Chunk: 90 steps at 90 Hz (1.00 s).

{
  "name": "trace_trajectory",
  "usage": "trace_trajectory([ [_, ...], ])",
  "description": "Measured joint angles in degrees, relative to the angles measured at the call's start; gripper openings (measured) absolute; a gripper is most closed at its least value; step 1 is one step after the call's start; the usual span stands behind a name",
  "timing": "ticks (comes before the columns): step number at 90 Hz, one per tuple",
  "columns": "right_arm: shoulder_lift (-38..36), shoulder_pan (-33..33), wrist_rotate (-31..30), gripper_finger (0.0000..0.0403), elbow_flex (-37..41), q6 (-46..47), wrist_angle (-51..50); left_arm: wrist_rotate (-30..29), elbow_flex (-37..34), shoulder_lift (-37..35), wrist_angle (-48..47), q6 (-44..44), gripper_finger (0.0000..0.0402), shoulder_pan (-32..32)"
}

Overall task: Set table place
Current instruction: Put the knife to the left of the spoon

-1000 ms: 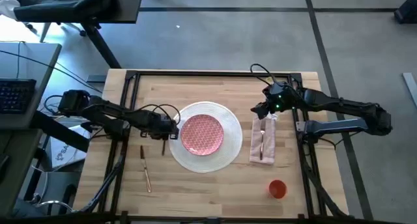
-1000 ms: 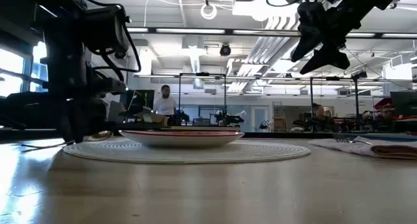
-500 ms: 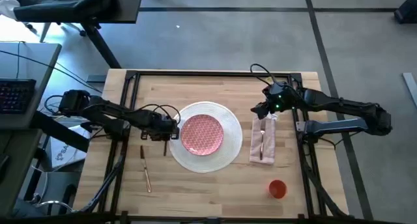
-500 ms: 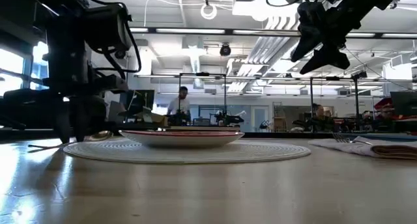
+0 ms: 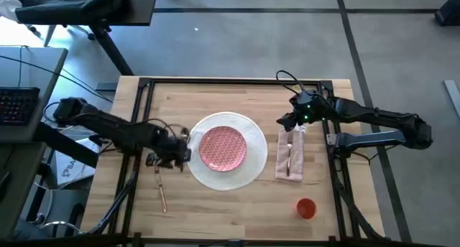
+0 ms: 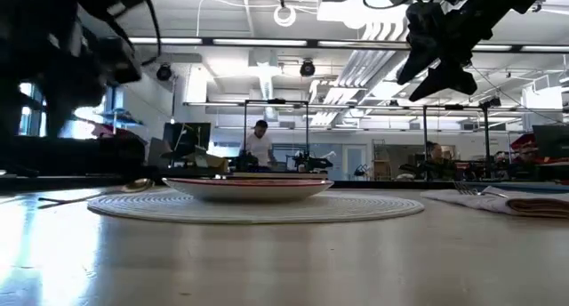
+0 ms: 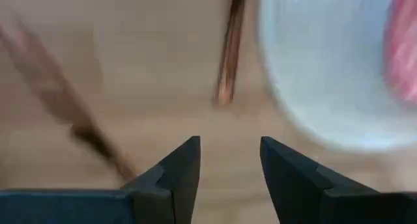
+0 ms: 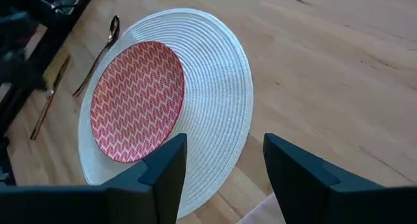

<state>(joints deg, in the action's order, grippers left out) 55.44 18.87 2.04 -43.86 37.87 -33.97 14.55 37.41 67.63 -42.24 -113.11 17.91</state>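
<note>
Left gripper (image 7: 229, 160) low over the table (image 5: 237, 204), fingers parted, nothing between them, just left of the large white round placemat (image 5: 253, 165). Two gold cutlery pieces nearby: spoon (image 8: 98, 53) along the placemat's left edge, knife (image 5: 161, 186) a bit further left.

Right gripper (image 8: 225, 165) raised over the far end of the pink napkin (image 5: 295, 158), also open and empty; a fork (image 5: 288, 156) lies on the napkin.

Placemat looks ribbed in concentric rings, flat; pink patterned plate (image 5: 223, 147) centred on it, chevron print. Orange cup (image 5: 306, 207) near front-right corner. Tabletop is light wood planks, black frame. Room behind: open lab, ceiling lights, a person (image 6: 260, 144) standing far back.
</note>
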Motion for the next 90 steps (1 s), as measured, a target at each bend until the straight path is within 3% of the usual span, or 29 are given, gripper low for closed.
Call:
trace_trajectory([
  [14,0.0,0.0,-0.5,0.0183,0.0,-0.6,0.0,0.1,0.0,1.1,-2.1,-10.4,0.0136,9.3],
  [28,0.0,0.0,-0.8,0.0183,0.0,-0.8,0.3,-0.5,-1.5,3.5,-3.0,-15.4,0.013,13.6],
  [47,0.0,0.0,-0.3,0.0183,0.0,-0.5,0.9,-4.6,-3.1,7.2,-2.7,-16.8,0.0089,14.3],
  [72,0.0,0.0,0.7,0.0183,0.0,0.7,0.9,-4.8,-4.1,8.6,-0.9,-16.2,0.0017,14.4],
  [90,0.0,0.0,0.8,0.0183,0.0,0.8,0.9,-5.3,-4.1,8.6,-1.0,-15.2,0.0001,14.4],
])
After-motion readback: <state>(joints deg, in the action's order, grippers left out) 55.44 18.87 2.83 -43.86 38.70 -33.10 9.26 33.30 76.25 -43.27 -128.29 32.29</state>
